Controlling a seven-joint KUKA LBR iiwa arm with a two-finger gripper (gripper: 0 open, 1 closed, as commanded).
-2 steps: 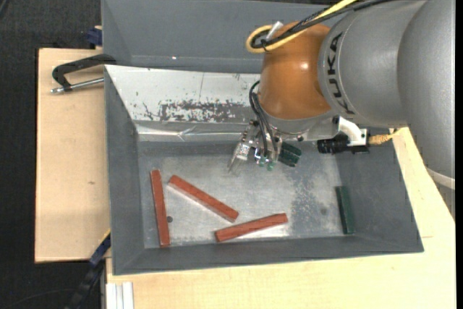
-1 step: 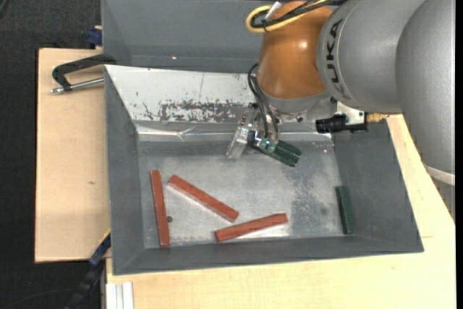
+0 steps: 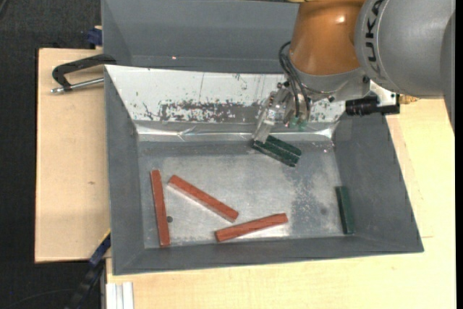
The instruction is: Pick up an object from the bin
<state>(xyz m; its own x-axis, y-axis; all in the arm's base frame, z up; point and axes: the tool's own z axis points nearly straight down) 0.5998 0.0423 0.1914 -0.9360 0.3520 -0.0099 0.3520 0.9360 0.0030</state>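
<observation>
My gripper point(image 3: 282, 128) hangs near the bin's back wall, right of centre, under the orange wrist cover. Its two fingers stand apart; the left finger point(image 3: 266, 125) slants down toward a dark green block point(image 3: 278, 150). That short, flat block lies tilted at the back of the bin floor, directly below the fingertips. The left fingertip ends at the block's upper left end, and whether it touches I cannot tell. Nothing shows between the fingers.
Three red bars lie on the floor's front left: one upright by the left wall point(image 3: 160, 208), one slanted point(image 3: 202, 198), one near the front point(image 3: 251, 226). A dark green bar point(image 3: 344, 209) lies along the right wall. The arm covers the back right corner.
</observation>
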